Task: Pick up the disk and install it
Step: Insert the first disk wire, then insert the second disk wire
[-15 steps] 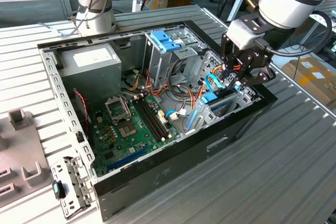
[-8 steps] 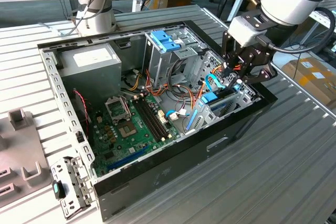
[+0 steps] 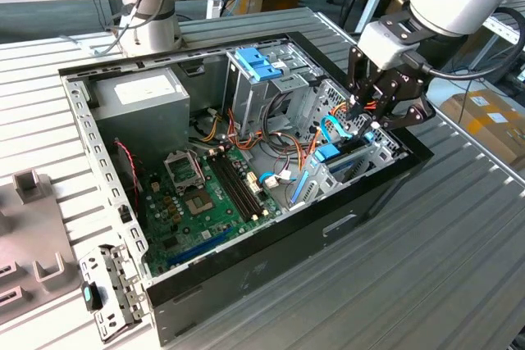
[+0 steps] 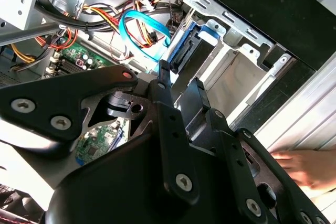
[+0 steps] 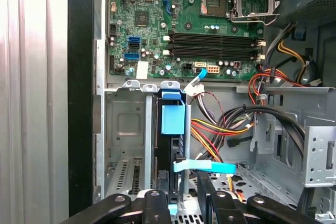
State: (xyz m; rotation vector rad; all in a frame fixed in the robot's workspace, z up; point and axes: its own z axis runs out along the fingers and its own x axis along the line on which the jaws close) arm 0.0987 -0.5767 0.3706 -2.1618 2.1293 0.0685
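Inside the drive bay at the case's front corner, the disk stands on edge, partly seated. End effector pinches its upper edge. Insertion step is underway; remaining travel calls for straight, aligned pressure.

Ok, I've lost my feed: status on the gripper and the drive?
Black gripper low over silver metal drive cage. Silver-grey hard drive with blue rails edge-on in its slot. Light-blue flat cable beside slot; person's hand outside black case.
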